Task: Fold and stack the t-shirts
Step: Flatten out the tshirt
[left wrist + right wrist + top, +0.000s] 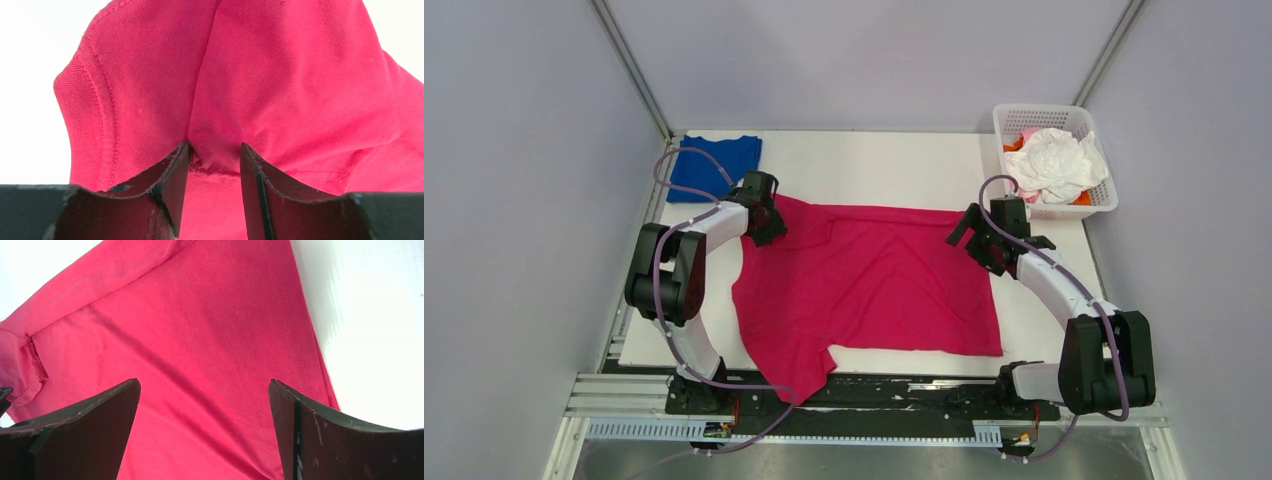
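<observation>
Two arms work over one white surface (894, 165), and the magenta t-shirt (874, 280) lies spread in the middle of it, mostly flat, with one sleeve hanging over the near edge. The left claw (766, 228) is at the far left corner of this shirt, near the shoulder. In the left wrist view it stands half closed, still closing over the magenta cloth: the fingers (175, 170) are apart, with no cloth pinched between them, and the cloth lies largely flat there (the stitched sleeve hem shows at the left).

The right claw (962, 228) is over the far right corner of the same shirt. It is released, the jaws standing wide apart, and in the right wrist view only flat magenta cloth and its stitched edge show between them; nothing is held.

A blue t-shirt (714, 160) lies folded at the far left corner of the surface, apart from the magenta one. At the far right corner stands a white lattice basket (1004, 118) with a crumpled white t-shirt (1059, 160) on top; a little orange and pale pink cloth shows under it.
</observation>
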### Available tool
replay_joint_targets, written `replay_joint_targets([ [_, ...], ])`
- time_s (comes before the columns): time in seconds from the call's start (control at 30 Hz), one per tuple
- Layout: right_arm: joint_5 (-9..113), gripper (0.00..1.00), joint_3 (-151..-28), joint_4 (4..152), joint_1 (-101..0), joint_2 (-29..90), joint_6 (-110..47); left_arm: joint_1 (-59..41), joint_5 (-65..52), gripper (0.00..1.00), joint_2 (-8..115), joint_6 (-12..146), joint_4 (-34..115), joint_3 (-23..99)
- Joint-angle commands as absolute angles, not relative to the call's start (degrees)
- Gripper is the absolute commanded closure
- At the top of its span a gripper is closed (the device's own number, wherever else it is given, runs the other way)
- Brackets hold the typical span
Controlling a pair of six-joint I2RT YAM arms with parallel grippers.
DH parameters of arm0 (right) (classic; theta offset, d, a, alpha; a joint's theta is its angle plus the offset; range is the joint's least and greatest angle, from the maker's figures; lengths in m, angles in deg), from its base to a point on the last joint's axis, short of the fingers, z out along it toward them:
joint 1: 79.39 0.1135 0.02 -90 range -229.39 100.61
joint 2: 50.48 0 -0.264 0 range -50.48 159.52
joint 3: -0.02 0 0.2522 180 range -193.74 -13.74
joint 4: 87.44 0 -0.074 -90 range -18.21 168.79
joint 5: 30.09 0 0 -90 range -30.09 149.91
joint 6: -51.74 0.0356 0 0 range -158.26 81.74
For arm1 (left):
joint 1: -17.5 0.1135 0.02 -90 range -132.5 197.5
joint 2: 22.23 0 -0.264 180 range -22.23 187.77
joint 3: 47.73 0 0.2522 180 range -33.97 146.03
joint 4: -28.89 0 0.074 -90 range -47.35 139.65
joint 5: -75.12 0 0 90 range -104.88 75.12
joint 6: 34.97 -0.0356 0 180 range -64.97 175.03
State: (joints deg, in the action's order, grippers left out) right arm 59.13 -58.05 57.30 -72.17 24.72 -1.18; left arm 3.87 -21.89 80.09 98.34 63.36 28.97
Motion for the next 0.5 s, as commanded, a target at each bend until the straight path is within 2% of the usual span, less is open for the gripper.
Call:
replay_joint_targets([
  [0.0, 58.59, 0.0, -59.54, 59.9, -72.81, 24.45, -2.14, 4.09, -23.4, 0.5, 79.29, 97.48, 65.3, 31.08],
  [0.27, 58.4, 0.0, -59.11, 59.9, -73.25, 24.11, -2.23, 4.09, -25.04, 0.51, 78.94, 97.04, 66.94, 30.6],
  [0.47, 58.59, 0.0, -58.91, 59.9, -73.52, 24.35, -2.22, 4.06, -22.5, 0.64, 80.64, 96.84, 66.57, 31.85],
])
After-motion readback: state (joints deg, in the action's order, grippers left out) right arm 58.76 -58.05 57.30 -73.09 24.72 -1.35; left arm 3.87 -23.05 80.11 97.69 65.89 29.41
